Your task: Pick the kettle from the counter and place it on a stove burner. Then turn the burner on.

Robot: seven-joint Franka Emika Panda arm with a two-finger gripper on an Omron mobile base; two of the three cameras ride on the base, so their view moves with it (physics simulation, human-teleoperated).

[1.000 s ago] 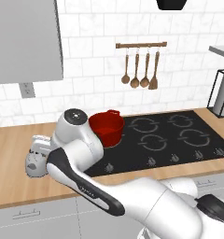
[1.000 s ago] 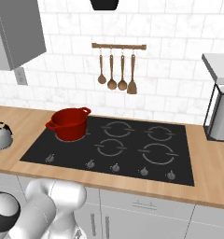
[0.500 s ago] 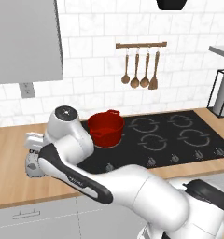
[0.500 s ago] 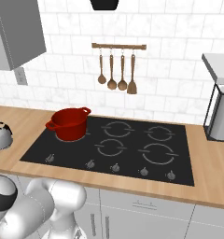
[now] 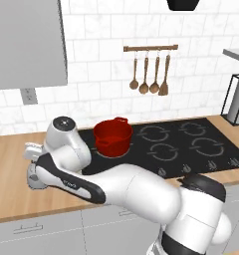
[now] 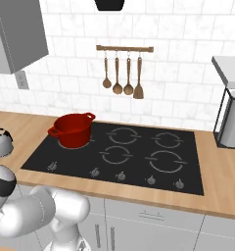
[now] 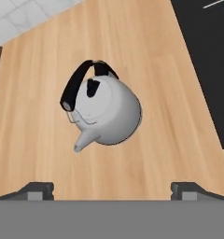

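Kettle (image 7: 107,112) stood on the wooden tabletop (image 7: 146,56) left of the black stove (image 6: 119,154), clear of its edge, with your pincer (image 7: 112,189) poised over it, jaws spread wide and gripping nothing. Further right, you had the red pot (image 6: 73,130) sitting on the stove's rear-left burner.

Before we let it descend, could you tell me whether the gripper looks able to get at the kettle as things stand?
Probably yes: the gripper stands open above the kettle, which sits alone on bare counter, its black handle uppermost and nothing between.
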